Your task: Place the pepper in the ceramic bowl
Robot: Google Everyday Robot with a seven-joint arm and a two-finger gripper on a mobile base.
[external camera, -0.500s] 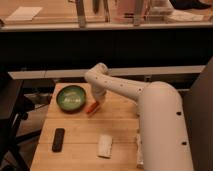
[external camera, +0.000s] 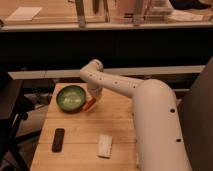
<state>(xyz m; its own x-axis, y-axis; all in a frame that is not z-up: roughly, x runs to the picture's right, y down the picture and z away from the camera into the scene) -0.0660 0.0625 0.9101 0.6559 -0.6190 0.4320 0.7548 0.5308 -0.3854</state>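
Observation:
The ceramic bowl is round, green and shallow, and it sits on the far left of the wooden table. The pepper is a small orange-red piece, tilted, right beside the bowl's right rim. My gripper hangs from the white arm directly over the pepper's upper end and meets it there. I cannot tell whether the pepper rests on the table or hangs just above it.
A black remote-like bar lies at the front left of the table. A white rectangular block lies at the front middle. My white arm's bulk covers the table's right side. A dark chair stands left of the table, and a counter runs behind it.
The gripper and the pepper have shifted slightly left, closer to the bowl's rim. Bowl, bar and block have not moved.

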